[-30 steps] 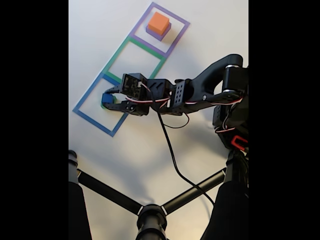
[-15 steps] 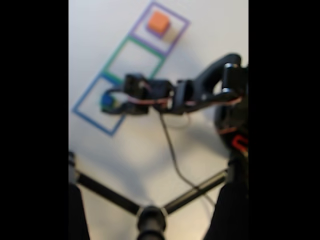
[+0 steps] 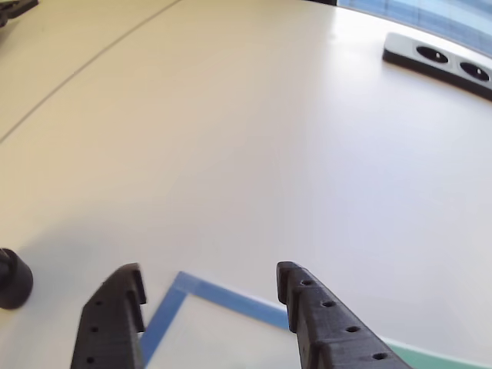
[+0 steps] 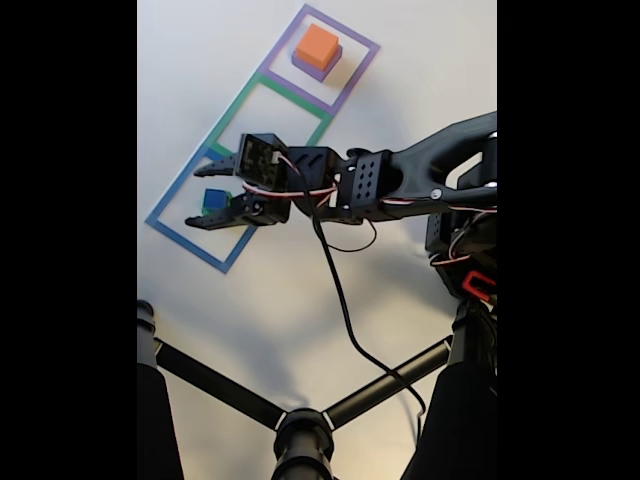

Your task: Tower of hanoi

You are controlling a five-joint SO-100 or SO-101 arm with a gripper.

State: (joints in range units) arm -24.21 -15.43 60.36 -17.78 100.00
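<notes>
Nearest the fixed camera, a black tripod [image 4: 300, 425] spreads its legs across the white table [image 4: 280, 300], and just past it the arm reaches in from the right. The gripper [image 4: 210, 190] has its jaws spread wide, nothing between the fingertips; the other view agrees, two black fingers [image 3: 323, 323] standing apart over bare tabletop and a corner of the blue tape square [image 3: 231, 300].

The blue cube [image 4: 213, 198] sits between the jaws, a little nearer the lower one, inside that blue outline. A sliver of green shows under it, likely the green block, though that is hard to confirm from here.

Beyond the jaws comes the empty green tape square [image 4: 268, 118], then the purple tape square [image 4: 322, 58] holding the orange block [image 4: 317, 46] stacked on the purple block [image 4: 312, 68].

Count: one blue, one orange, one purple, three tape outlines, and a power strip [image 3: 442, 61] far off in the other view.

These look like light, rigid plastic pieces with smooth matte faces. I'd pinch the cube across two opposite flat sides, squarely and low, since a corner grip could twist it out.
</notes>
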